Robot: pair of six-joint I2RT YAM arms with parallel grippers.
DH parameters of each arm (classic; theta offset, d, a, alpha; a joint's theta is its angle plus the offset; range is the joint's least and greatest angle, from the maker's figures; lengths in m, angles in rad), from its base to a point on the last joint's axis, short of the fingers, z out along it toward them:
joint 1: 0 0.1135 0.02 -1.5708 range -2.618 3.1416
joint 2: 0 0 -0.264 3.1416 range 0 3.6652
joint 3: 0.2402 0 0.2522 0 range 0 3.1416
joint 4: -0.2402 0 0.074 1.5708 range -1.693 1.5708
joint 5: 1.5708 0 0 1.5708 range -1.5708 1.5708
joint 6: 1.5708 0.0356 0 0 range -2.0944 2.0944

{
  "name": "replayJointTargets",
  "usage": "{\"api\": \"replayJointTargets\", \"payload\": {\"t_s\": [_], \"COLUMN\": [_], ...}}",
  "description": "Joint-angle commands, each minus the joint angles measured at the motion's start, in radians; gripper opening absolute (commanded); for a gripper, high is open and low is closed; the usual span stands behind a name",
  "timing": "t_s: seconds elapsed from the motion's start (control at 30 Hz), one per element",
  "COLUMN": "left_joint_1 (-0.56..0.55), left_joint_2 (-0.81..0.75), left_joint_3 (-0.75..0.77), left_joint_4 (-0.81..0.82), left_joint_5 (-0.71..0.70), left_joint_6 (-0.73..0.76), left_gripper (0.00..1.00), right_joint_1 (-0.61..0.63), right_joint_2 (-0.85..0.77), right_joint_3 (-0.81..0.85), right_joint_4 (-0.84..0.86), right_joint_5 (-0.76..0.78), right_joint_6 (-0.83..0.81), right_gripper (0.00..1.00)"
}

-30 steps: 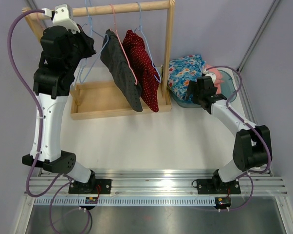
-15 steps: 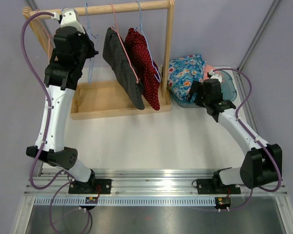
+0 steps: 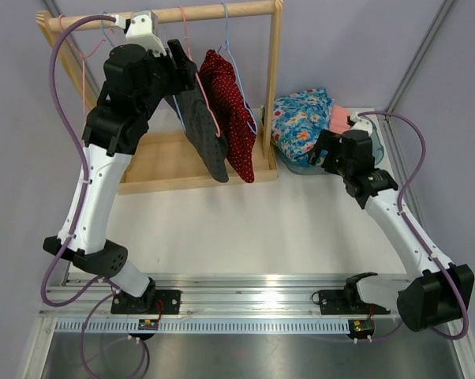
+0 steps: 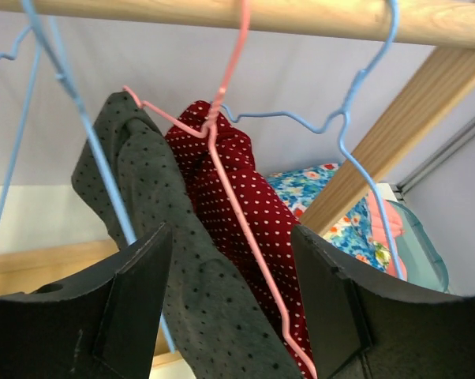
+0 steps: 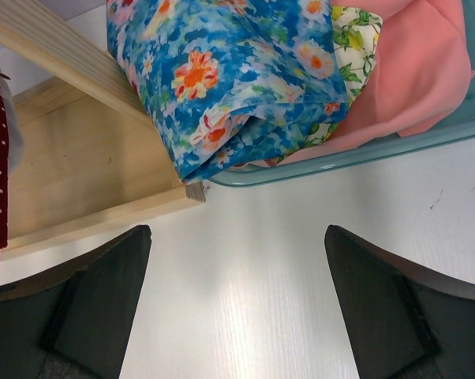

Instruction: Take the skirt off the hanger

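– Skirt [image 3: 206, 142]: where is it?
– It is taken to be the grey dotted garment. It hangs draped on the pink hanger [image 4: 211, 120], which hooks over the wooden rail [image 4: 301, 16] near the rail's middle. A red dotted garment [image 4: 261, 213] on a blue hanger [image 4: 348, 118] hangs just beside it, toward the rail's post end.
– State of each hand?
– Left hand [image 4: 230, 237]: released, fingers spread, just below the rail. The grey cloth lies between the fingers in the wrist view. Whether either finger touches the cloth cannot be told.
Right hand [image 5: 237, 237]: released and grasping nothing. It is well apart from the rail, beyond its post end, well above the worktop [image 5: 245, 316] near the bin [image 5: 427, 130] of clothes.
– Procedure for the grasp?
– 1. Close on grey cloth only. Keep the pink wire and the red garment outside the fingers.
2. Take a full fold, not an edge, because thin fabric is likely to slip.
3. Draw the cloth off along the hanger's sloping arm, away from the rail. Do not pull straight down, or the hook may be dragged.
– Main risk?
– Snagging the wire and setting both hangers swinging on the rail.
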Motion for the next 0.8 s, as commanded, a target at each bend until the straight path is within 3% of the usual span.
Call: {"api": "replayJointTargets", "payload": {"t_s": [0.0, 0.4, 0.63, 0.77], "left_joint_1": [-0.025, -0.068, -0.071, -0.077], "left_joint_2": [0.010, 0.134, 0.162, 0.157], "left_joint_3": [0.023, 0.028, 0.098, 0.169], "left_joint_4": [0.040, 0.063, 0.047, 0.009], "left_joint_5": [0.010, -0.139, -0.172, -0.159], "left_joint_6": [-0.008, -0.045, -0.027, 0.009], "left_gripper": [0.64, 0.53, 0.00, 0.00], "right_joint_1": [0.001, 0.003, 0.001, 0.004], "right_joint_2": [-0.046, -0.132, -0.135, -0.146], "right_joint_3": [-0.008, -0.005, -0.001, 0.017], "right_joint_4": [-0.029, -0.091, -0.091, -0.063], "right_joint_5": [-0.007, 0.025, 0.000, -0.072], "right_joint_6": [-0.012, -0.047, -0.043, -0.091], "right_gripper": [0.99, 0.99, 0.99, 0.99]}}
